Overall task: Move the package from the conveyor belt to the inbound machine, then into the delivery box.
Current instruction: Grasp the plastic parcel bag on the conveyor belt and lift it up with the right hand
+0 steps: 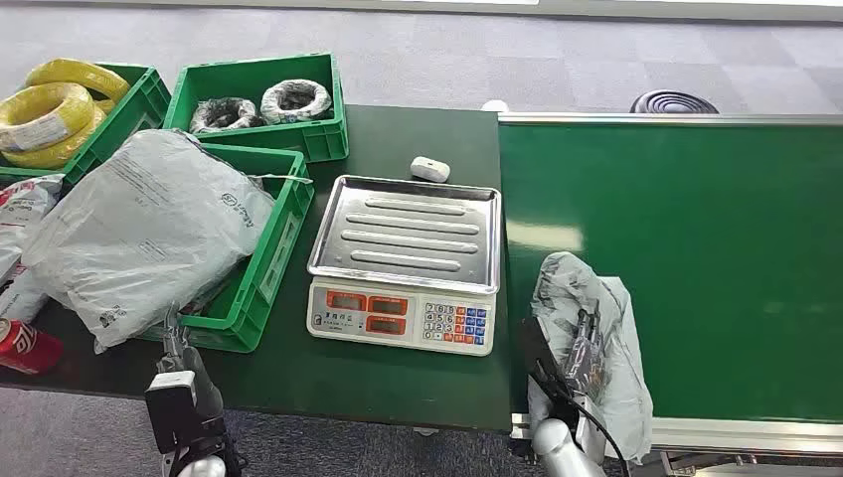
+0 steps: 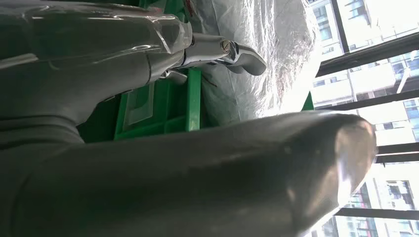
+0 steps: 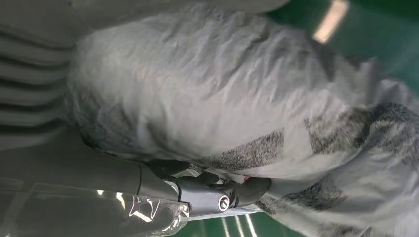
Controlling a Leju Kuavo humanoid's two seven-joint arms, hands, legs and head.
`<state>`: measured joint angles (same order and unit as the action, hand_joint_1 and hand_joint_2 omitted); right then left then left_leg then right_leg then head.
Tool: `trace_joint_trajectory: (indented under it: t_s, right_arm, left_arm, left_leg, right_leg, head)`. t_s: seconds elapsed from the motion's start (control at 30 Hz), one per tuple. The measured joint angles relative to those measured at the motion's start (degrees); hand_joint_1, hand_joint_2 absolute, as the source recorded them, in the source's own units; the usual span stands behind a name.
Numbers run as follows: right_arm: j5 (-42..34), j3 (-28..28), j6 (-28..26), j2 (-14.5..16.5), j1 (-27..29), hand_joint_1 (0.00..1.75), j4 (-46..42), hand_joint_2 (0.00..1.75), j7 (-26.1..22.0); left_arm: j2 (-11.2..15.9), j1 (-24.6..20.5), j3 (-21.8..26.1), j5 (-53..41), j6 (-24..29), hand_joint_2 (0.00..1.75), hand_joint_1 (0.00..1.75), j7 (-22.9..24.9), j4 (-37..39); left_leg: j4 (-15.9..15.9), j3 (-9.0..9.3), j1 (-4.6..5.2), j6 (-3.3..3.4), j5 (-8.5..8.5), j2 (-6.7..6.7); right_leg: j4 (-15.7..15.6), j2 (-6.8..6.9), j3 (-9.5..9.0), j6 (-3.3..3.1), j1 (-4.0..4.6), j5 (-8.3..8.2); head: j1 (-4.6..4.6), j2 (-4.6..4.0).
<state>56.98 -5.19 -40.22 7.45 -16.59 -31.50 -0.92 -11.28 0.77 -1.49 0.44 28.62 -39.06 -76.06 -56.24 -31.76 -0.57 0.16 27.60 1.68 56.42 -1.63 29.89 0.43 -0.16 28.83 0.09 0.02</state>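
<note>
1. The right hand (image 1: 572,348), at lower right of the head view, grasps the crumpled grey plastic package (image 1: 596,328).
2. The package lies on the green conveyor belt (image 1: 716,248), wrapped around the fingers (image 3: 207,190).
3. The left hand (image 1: 179,383), lower left, holds nothing, fingers apart.

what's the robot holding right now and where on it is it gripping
The right hand grips the grey package on the belt, at its near end. The left hand holds nothing.

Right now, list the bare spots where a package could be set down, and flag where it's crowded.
Free: the scale's steel tray; the conveyor belt beyond the grey package the right hand grips; the dark table strip in front of the scale. Crowded: the green crate under the large grey bag.
</note>
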Motion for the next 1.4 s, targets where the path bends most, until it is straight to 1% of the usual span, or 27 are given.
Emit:
trace_joint_trajectory:
  t_s: [0.13,0.27,0.33,0.43,0.5,0.57,0.63,0.73,0.77,0.87,0.9,1.03,1.2,1.4]
  right_arm:
    - [1.3,-2.7,0.0,-0.7,-1.4,0.0,2.6,1.75,2.3]
    - [2.5,-5.4,0.7,-1.3,-3.2,0.0,5.6,1.75,6.2]
    - [2.7,-6.4,1.2,-1.6,-3.9,0.0,6.7,1.75,8.2]
    - [2.3,-8.1,2.3,-2.2,-4.6,0.0,8.1,1.75,9.6]
    - [1.9,-9.2,3.1,-2.4,-4.9,0.0,8.8,1.75,10.0]
    - [1.6,-10.3,3.5,-2.5,-5.1,0.13,9.3,1.75,9.4]
    - [1.1,-11.4,3.3,-2.5,-5.2,0.29,9.7,1.75,7.7]
    - [1.0,-12.7,2.6,-2.3,-5.4,0.25,10.0,1.75,5.9]
    - [1.0,-13.0,2.4,-2.2,-5.5,0.28,10.1,1.75,5.7]
    - [1.0,-13.7,2.2,-2.0,-5.5,1.2,10.3,1.75,5.1]
    - [1.0,-13.9,2.1,-2.0,-5.5,1.45,10.3,1.75,4.8]
    - [0.9,-14.7,1.5,-1.9,-5.7,1.66,10.4,1.75,3.8]
    - [1.2,-15.5,0.7,-1.9,-5.8,1.71,10.4,1.75,1.8]
    - [1.8,-16.1,0.0,-1.8,-5.9,1.68,10.3,1.75,-0.1]
  left_arm:
    - [-0.2,-0.2,0.0,-0.1,-0.3,0.0,0.0,0.1,0.1]
    - [-0.3,-0.9,-0.1,-0.5,-0.9,0.0,0.0,0.3,0.9]
    - [-0.3,-1.3,-0.3,-0.5,-1.2,0.0,0.0,0.3,1.4]
    - [-0.4,-1.8,-0.7,-0.6,-1.5,0.0,0.0,0.3,2.1]
    - [-0.5,-2.0,-1.1,-0.6,-1.6,0.0,0.0,0.3,2.5]
    - [-0.5,-2.2,-1.3,-0.7,-1.6,0.0,0.0,0.3,2.8]
    - [-0.6,-2.4,-1.4,-0.8,-1.5,0.0,0.0,0.3,2.8]
    - [-0.7,-3.1,-1.4,-1.1,-1.5,0.0,0.0,0.3,2.7]
    - [-0.7,-3.2,-1.4,-1.2,-1.5,0.0,0.0,0.3,2.6]
    - [-0.7,-3.5,-1.4,-1.3,-1.6,0.0,0.0,0.3,2.6]
    - [-0.7,-3.5,-1.4,-1.3,-1.6,0.0,0.0,0.3,2.6]
    - [-0.7,-3.7,-1.4,-1.5,-1.6,0.0,0.0,0.3,2.6]
    - [-0.7,-3.7,-1.4,-1.5,-1.5,0.0,0.0,0.2,2.6]
    - [-0.7,-3.8,-1.4,-1.5,-1.3,0.0,0.0,0.0,2.6]
  left_leg:
    - [0.0,0.14,-0.01,0.0,0.0,0.02]
    - [0.0,0.34,-0.03,0.01,0.0,0.03]
    - [0.0,0.55,-0.05,0.03,0.0,0.05]
    - [0.0,0.98,-0.08,0.08,0.05,0.06]
    - [0.0,1.27,-0.11,0.16,0.11,0.07]
    - [0.0,1.56,-0.14,0.24,0.19,0.09]
    - [0.0,1.76,-0.14,0.31,0.25,0.14]
    - [0.0,1.82,-0.12,0.36,0.26,0.19]
    - [0.0,1.82,-0.12,0.37,0.26,0.19]
    - [0.0,1.84,-0.12,0.39,0.28,0.18]
    - [0.0,1.84,-0.12,0.41,0.29,0.17]
    - [0.0,1.86,-0.13,0.45,0.37,0.08]
    - [0.0,1.91,-0.13,0.45,0.41,-0.02]
    - [0.0,1.95,-0.13,0.45,0.43,-0.03]
  right_leg:
    - [0.0,0.0,-0.07,0.0,0.01,0.01]
    - [0.0,0.02,-0.26,0.0,0.02,0.03]
    - [-0.1,0.05,-0.51,0.01,0.02,0.06]
    - [-0.3,0.05,-1.02,0.05,0.04,0.12]
    - [-0.4,0.06,-1.38,0.05,0.08,0.19]
    - [-0.6,0.08,-1.76,0.05,0.13,0.3]
    - [-0.6,0.1,-2.03,0.1,0.14,0.35]
    - [-0.7,0.13,-2.15,0.24,0.12,0.24]
    - [-0.7,0.13,-2.16,0.29,0.12,0.19]
    - [-0.7,0.13,-2.19,0.33,0.12,0.16]
    - [-0.7,0.12,-2.19,0.33,0.12,0.16]
    - [-0.8,0.11,-2.21,0.33,0.13,0.2]
    - [-0.9,0.08,-2.26,0.34,0.13,0.19]
    - [-0.9,0.07,-2.3,0.35,0.14,0.18]
  head:
    - [-0.01,-0.01]
    - [-0.01,0.0]
    - [0.0,-0.01]
    - [0.01,-0.01]
    - [0.02,-0.01]
    - [0.03,-0.01]
    - [0.02,0.0]
    - [0.02,0.0]
    - [0.02,0.0]
    - [0.02,0.0]
    - [0.02,0.0]
    - [0.02,0.0]
    - [0.02,0.0]
    - [0.02,0.0]
